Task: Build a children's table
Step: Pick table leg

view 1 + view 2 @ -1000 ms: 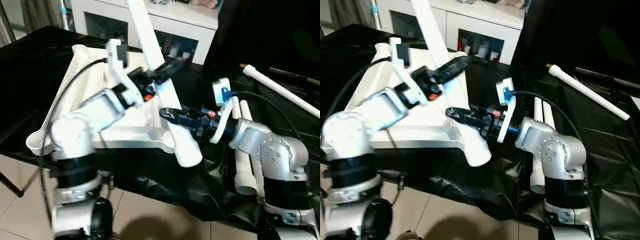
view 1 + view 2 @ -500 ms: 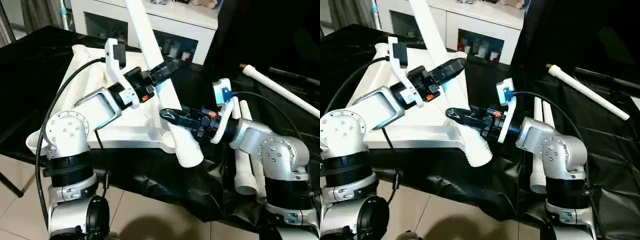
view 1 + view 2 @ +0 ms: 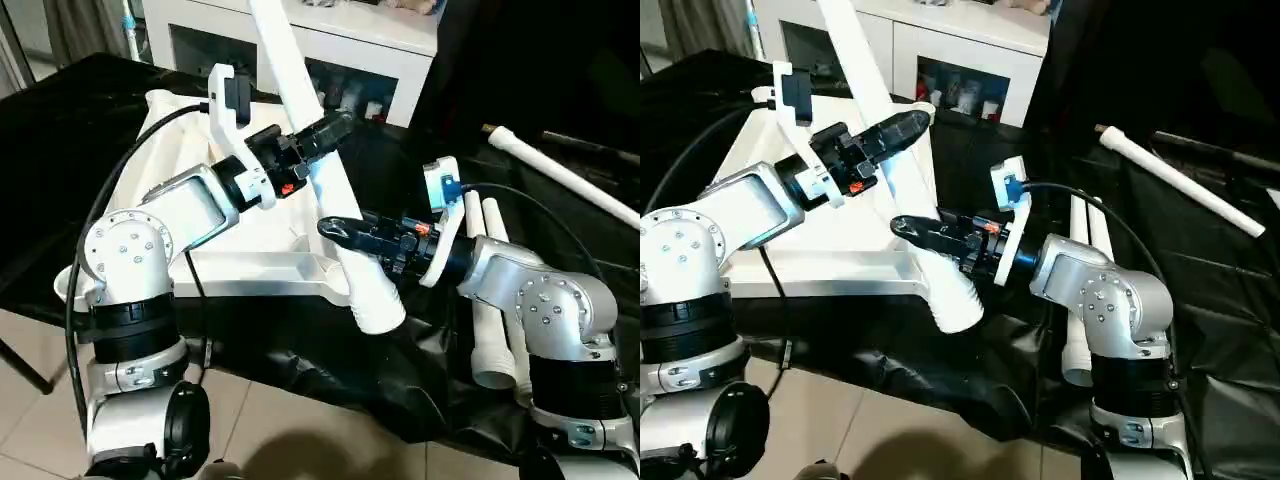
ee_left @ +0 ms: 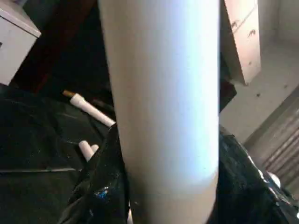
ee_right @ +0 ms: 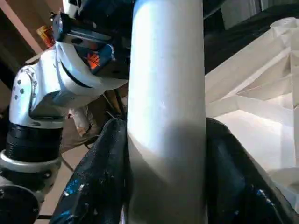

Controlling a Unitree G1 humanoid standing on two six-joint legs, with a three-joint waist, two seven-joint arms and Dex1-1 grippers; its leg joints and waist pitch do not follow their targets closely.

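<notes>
Two pincers [image 3: 335,127] [image 3: 335,228] clamped on one leg [image 3: 300,100], three legs [image 3: 490,300] lying, one top [image 3: 250,265]

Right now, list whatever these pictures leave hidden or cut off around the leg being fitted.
- Long white tapered tube leg: upper end cut off by the head views' top edge.
- Near corner socket of the white ribbed plastic top: hidden behind the leg's thick end and right gripper.
- Left gripper: fingers hidden beside the leg in the left wrist view.

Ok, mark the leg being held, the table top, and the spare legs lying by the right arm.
held leg [image 3: 300,90], left eye view, upper shaft.
table top [image 3: 260,268], left eye view, near edge rail.
spare legs [image 3: 487,330], left eye view, mid-length of the pair.
</notes>
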